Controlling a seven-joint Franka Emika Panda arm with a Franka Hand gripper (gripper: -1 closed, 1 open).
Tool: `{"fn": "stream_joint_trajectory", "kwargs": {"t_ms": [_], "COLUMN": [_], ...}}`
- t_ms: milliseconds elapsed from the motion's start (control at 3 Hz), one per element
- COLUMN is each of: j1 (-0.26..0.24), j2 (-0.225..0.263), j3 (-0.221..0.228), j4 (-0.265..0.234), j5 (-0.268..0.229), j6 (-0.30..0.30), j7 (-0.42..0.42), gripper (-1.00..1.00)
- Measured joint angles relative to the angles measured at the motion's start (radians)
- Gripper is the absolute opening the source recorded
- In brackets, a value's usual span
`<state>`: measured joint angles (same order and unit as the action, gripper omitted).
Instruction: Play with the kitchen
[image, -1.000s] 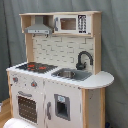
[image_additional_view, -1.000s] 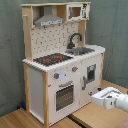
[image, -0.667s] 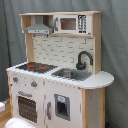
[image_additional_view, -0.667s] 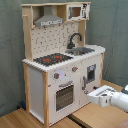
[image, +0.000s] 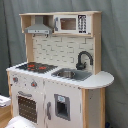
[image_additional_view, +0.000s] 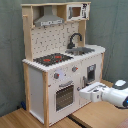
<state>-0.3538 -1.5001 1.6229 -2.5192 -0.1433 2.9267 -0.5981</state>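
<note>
Kitchen (image: 55, 75), a large toy unit of pale wood and white panels, is standing on a wooden floor before a grey-green curtain (image_additional_view: 112, 25) in both exterior views. Its black stovetop (image_additional_view: 52, 59) with red rings is lying beside a grey sink (image_additional_view: 80, 51) topped by a black curved faucet (image_additional_view: 75, 39); behind them a pegboard back (image_additional_view: 52, 37) is rising to a grey hood (image_additional_view: 48, 20) and a small microwave (image: 70, 23). Below, an oven door (image_additional_view: 64, 95) with a barred window is facing forward. In the second exterior view the white arm (image_additional_view: 117, 94) is reaching in from the second exterior view's right, and its gripper (image_additional_view: 83, 92) is now sitting closer to the kitchen's front panel than it was a second earlier, when it was hanging farther to the right. The fingers are open, but whether the gripper is touching the panel cannot be told. In the first exterior view only pale shapes at the left and bottom edges are showing, too cut off to identify, and the kitchen's base is cropped.
</note>
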Motion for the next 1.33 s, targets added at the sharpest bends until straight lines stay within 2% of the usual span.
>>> {"fn": "stream_joint_trajectory", "kwargs": {"t_ms": [333, 1000, 1333], "j1": [-0.076, -0.247, -0.329], "j2": [0.000, 0.003, 0.003], "j3": [-0.020, -0.060, -0.080], "j4": [0.038, 0.152, 0.193], "j5": [0.000, 0.000, 0.000], "j6": [0.059, 0.135, 0.180], "j7": [-0.023, -0.055, -0.065], "gripper": [1.00, 1.00, 1.00]}}
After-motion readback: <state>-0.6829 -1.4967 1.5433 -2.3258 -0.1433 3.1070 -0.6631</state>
